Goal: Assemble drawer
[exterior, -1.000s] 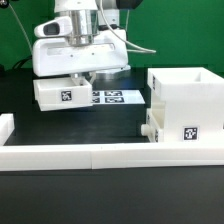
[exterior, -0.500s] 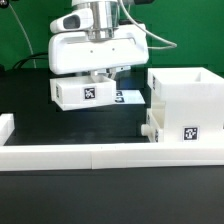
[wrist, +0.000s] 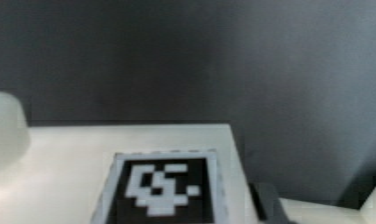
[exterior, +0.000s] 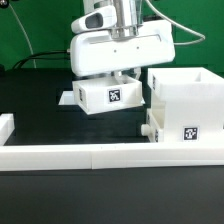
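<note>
I had the hand (exterior: 118, 78) clenched on the small white plastic drawer box (exterior: 110, 95), held clear of the black table (exterior: 40, 120) just beside the large white open-topped casing (exterior: 185, 100). It looked light, stiff and slick. I judged its thin upper wall the best place to pinch.

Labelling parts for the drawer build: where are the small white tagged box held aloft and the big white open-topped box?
Small white tagged box (exterior: 112, 96): exterior view, its tagged front face.
Big white open-topped box (exterior: 190, 105): exterior view, front wall above its tag.
</note>
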